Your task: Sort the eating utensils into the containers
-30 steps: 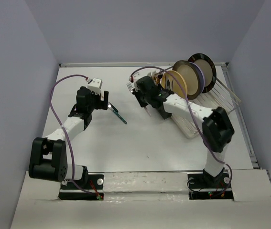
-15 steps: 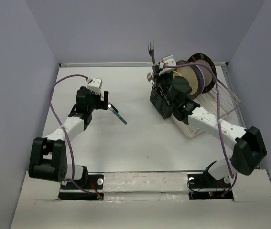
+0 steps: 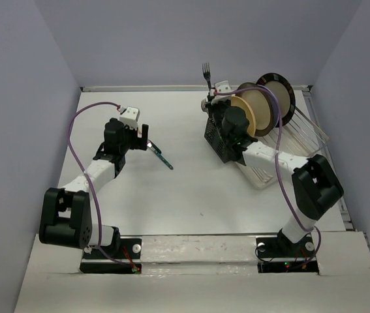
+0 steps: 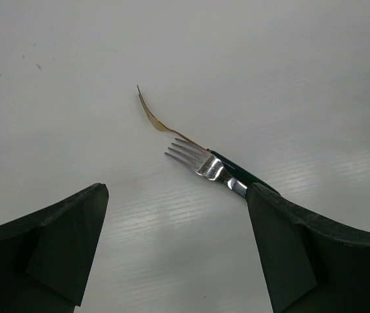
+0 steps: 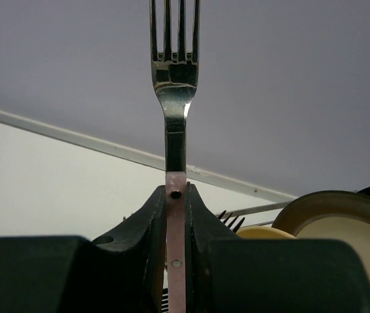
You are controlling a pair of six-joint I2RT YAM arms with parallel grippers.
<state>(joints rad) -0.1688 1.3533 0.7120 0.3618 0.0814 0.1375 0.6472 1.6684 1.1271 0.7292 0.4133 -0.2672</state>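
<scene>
My right gripper (image 3: pixel 213 99) is shut on a fork with a pinkish handle (image 5: pixel 175 78) and holds it upright, tines up, above the black perforated caddy (image 3: pixel 218 142). The same fork (image 3: pixel 206 72) stands out against the back wall in the top view. Tines of other utensils (image 5: pixel 230 222) poke up just behind the fingers. A green-handled fork (image 4: pixel 212 167) lies on the table over a slim gold utensil (image 4: pixel 153 117). My left gripper (image 4: pixel 177 190) hovers open just short of the green fork (image 3: pixel 162 157), whose handle runs behind the right fingertip (image 4: pixel 276 228).
A wire dish rack (image 3: pixel 295 140) with upright round plates (image 3: pixel 263 104) stands right of the caddy at the back right. A plate rim (image 5: pixel 338 212) shows at the lower right of the right wrist view. White table (image 3: pixel 171 195) spreads between the arms.
The right arm carried the pink-handled fork from the caddy's left side up over the caddy and turned it upright. The left arm and the green fork have not moved.
</scene>
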